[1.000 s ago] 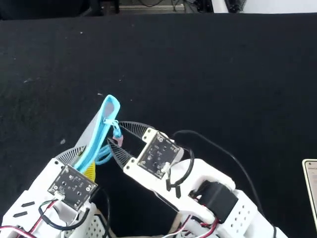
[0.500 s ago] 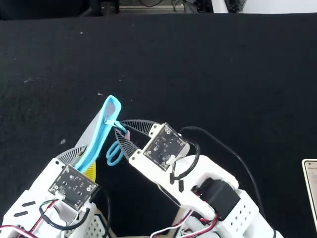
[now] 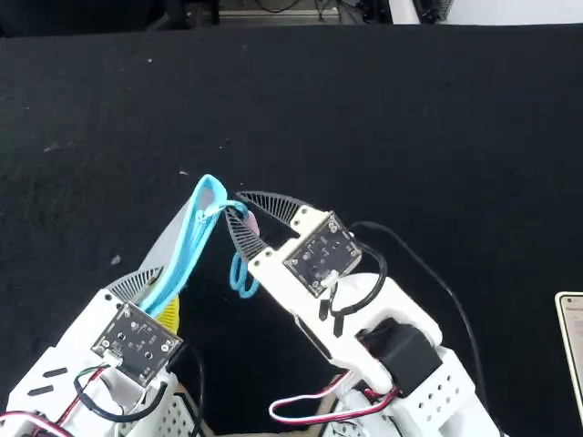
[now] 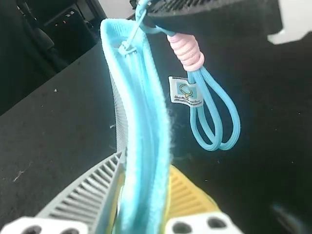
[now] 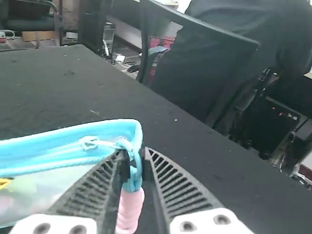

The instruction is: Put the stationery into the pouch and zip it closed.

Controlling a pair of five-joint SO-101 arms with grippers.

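The pouch, clear with a light-blue zip edge, stands on end over the black table. My left gripper is shut on its lower part, with a grey finger on one side and a yellow finger on the other. My right gripper sits at the pouch's far end, shut on the zip pull's cord just above a pink bead. A blue cord loop and a small tag hang below the bead. The pouch's contents are hidden.
The black cloth covers the whole table, with wide open room beyond and to the right of the arms. A pale flat card-like object lies at the right edge. Furniture stands past the table's far edge.
The right gripper has moved right and away along the zip edge, then shut on the pull cord, and now reaches the pouch's far end. The cord loop swung right. The left arm stayed put.
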